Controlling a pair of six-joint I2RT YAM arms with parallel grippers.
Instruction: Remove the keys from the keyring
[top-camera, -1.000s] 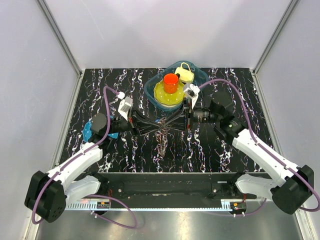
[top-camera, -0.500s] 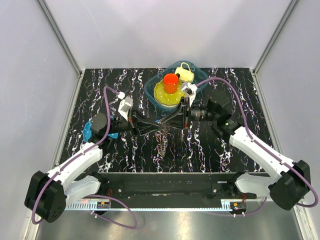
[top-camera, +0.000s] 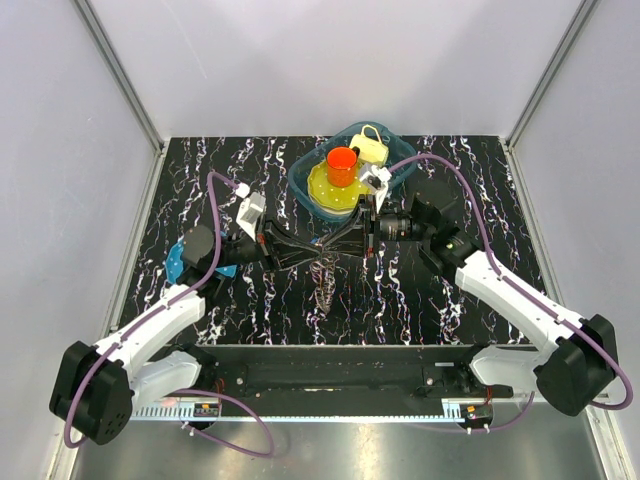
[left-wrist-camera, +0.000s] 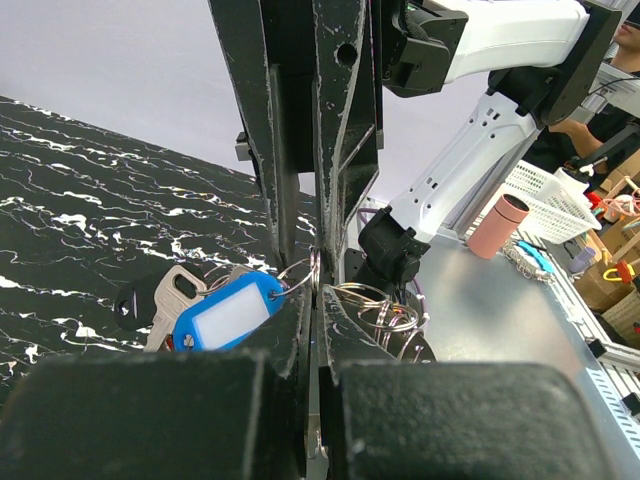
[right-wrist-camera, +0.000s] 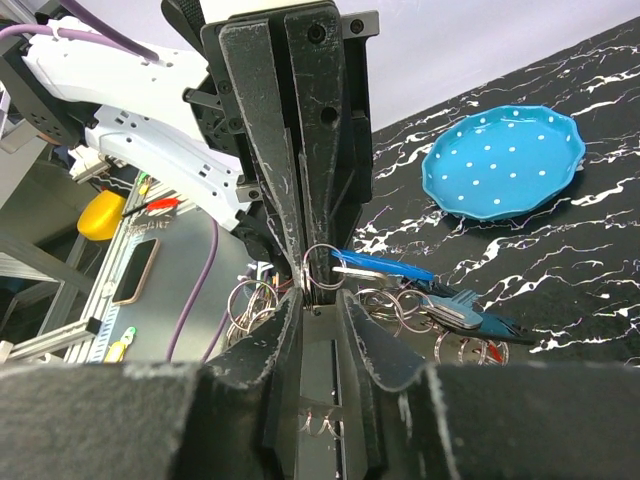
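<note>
Keys dangle at centre; basin with plate and cup blocks the far side; near-right table lies open

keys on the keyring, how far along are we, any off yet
Done: nothing that shows. No key lies apart on the table or on the blue plate.
In hand: the left gripper pinches the keyring, with the keys bunched on it. The right gripper meets it tip to tip at the same ring, its grip unclear.
Left: every key has yet to come off.
</note>
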